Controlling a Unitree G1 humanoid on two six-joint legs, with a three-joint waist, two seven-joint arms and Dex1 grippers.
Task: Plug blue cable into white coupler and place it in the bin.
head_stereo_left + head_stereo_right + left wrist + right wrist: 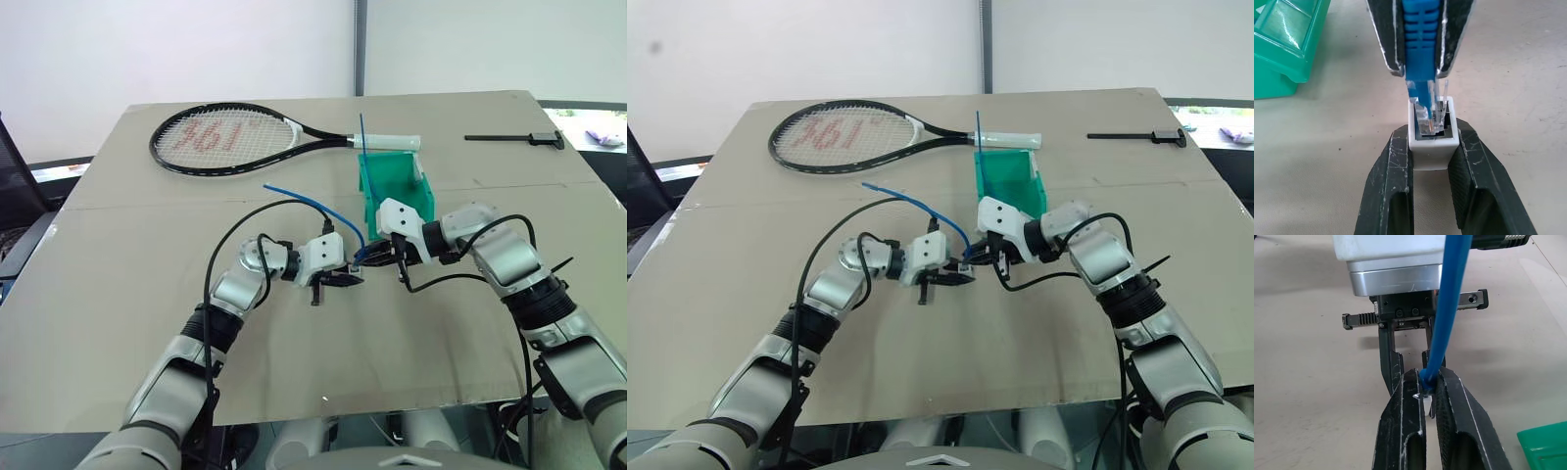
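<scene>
I have both arms out over the tan table (127, 323), the 2 grippers meeting tip to tip above its middle. My left gripper (1432, 169) is clamped on the white coupler (1433, 142), 1 black finger pressed to each side of the little block, its dark socket facing the other arm. My right gripper (1429, 396) is pinched tight on the blue cable (1449, 303) just behind the plug, gripping the ribbed blue boot (1420, 44). The clear plug (1429, 115) sits at the mouth of the socket with its tip inside the rim; its rear part stands out above the coupler's edge, so I can't say it is fully seated.

From the pinch the cable runs up and back over my left wrist, arcing through the air toward the left, its free end above the table.

Just beyond my right gripper stands the green bin (377, 191); a thin blue strip stands up at its far left corner. Behind it lies a black-framed tennis racket (225, 139), its white handle just behind the bin. Far right, near the table's back edge, lies a slim black tool (514, 139).
</scene>
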